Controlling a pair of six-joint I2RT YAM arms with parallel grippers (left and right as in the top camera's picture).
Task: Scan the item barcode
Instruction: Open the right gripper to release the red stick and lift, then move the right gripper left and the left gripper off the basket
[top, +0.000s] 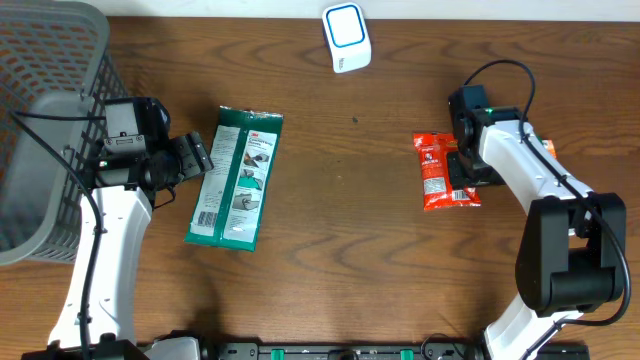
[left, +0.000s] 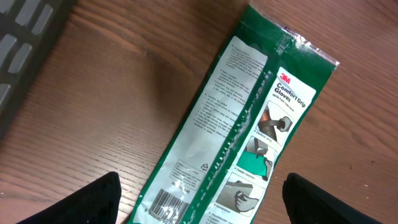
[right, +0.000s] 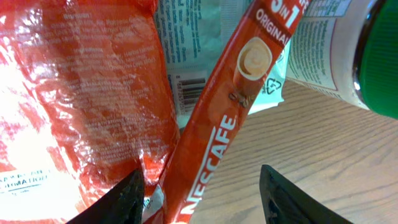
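Note:
A green 3M glove packet (top: 235, 178) lies flat on the wooden table, and its barcode (left: 165, 208) shows near the lower end. My left gripper (top: 200, 155) hovers open over the packet's left edge. A white and blue scanner (top: 346, 37) stands at the back. A red crinkled packet (top: 440, 172) lies at the right. My right gripper (right: 202, 202) is open just above a red Nescafe stick (right: 217, 124), which lies between its fingers close to the left fingertip (right: 124, 199) and beside the red packet (right: 81, 93).
A grey mesh basket (top: 50, 80) fills the back left corner. Under the stick lies a pale packet with its own barcode (right: 191, 89). A white container with a green cap (right: 376, 56) sits at the far right, beside my right arm.

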